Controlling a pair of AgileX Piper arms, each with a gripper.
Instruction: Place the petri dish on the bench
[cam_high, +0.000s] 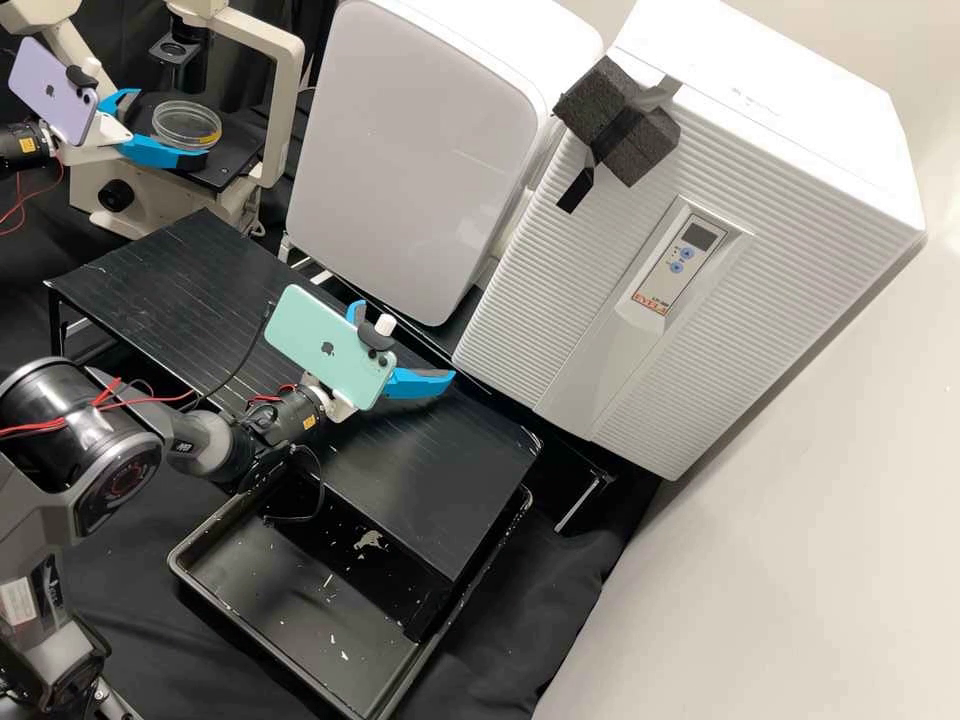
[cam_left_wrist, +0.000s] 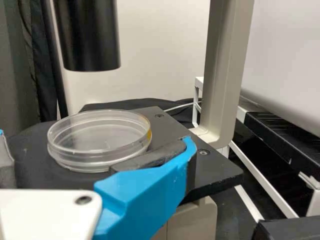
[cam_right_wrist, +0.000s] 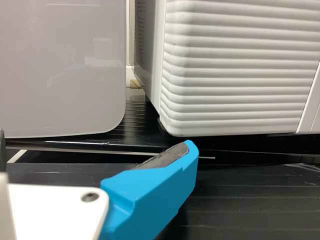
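Note:
A clear round petri dish (cam_high: 187, 125) lies flat on the microscope's black stage, with a yellow-orange mark at its edge. Around its near side is my left gripper (cam_high: 170, 124), open. In the left wrist view, the petri dish (cam_left_wrist: 99, 139) is between the fingers of the left gripper (cam_left_wrist: 95, 136); one pad overlaps its near edge, and a gap separates it from the other finger. My right gripper (cam_high: 407, 341) is open and empty above the black bench (cam_high: 440, 480). The right wrist view shows the right gripper (cam_right_wrist: 95, 139) facing the white appliances.
The microscope (cam_high: 285, 110) has its frame post beside the stage and its condenser (cam_left_wrist: 90, 35) above. Two white appliances, one smooth (cam_high: 410, 140) and one ribbed (cam_high: 570, 250), stand behind the bench. A black tray (cam_high: 300, 620) with pale scraps is below its front edge.

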